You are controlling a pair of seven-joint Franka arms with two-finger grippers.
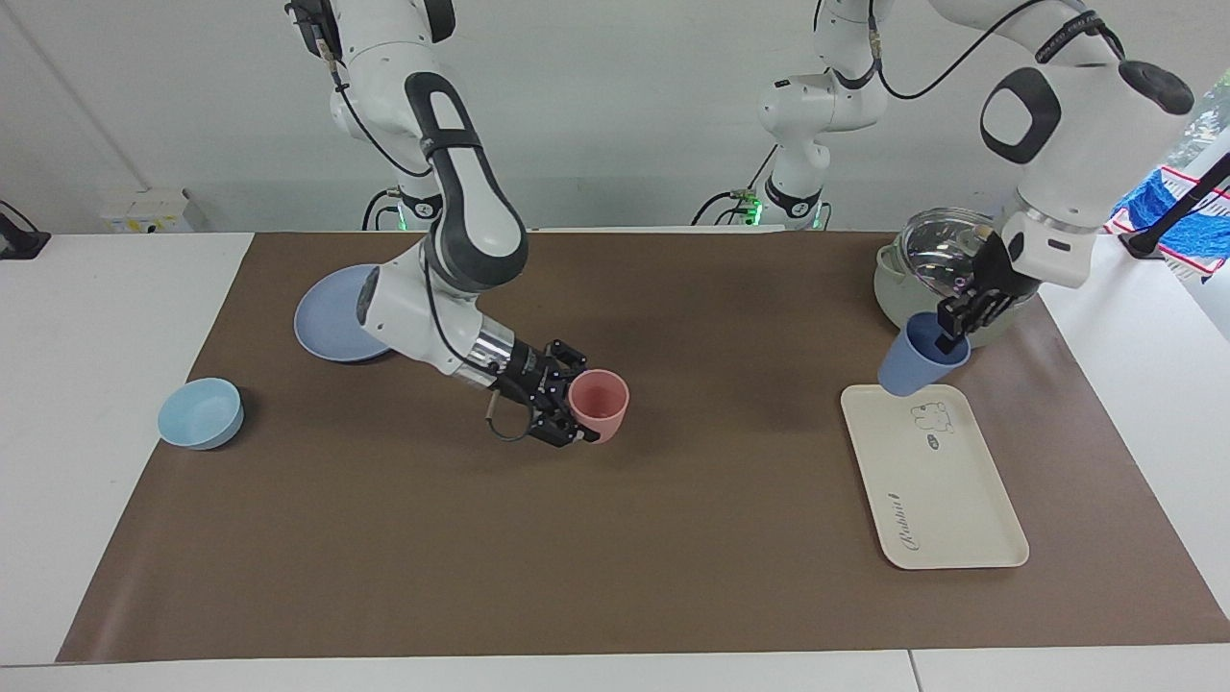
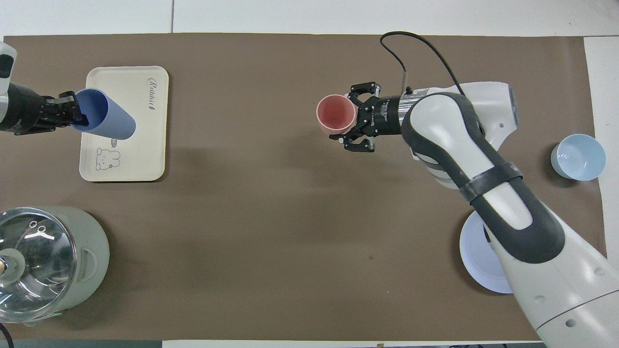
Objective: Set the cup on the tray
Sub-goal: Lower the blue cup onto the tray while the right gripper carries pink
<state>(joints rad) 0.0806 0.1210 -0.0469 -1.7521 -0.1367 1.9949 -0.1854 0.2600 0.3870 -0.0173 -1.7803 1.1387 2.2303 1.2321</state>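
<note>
Up at the right of the facing view, the left end effector (image 1: 964, 318) is clamped on the rim of the cup (image 1: 918, 355), one finger inside its mouth and one outside. The cup hangs tilted in the air over the end of the tray (image 1: 951, 500) nearer the robots, its base below the rim; its inside looks empty. The tray lies flat on the brown mat, bare apart from its rabbit drawing and script. Above it in that view sits a pale green pot (image 1: 898, 288) with a glass lid. At mid-frame the right end effector (image 1: 575, 404) has its fingers spread on either side of the upright pink tumbler (image 1: 599, 404), which is held above the desk (image 1: 125, 538) and shows nothing inside. At the left are an empty light-blue bowl (image 1: 201, 412) and a blue plate (image 1: 332, 317).
</note>
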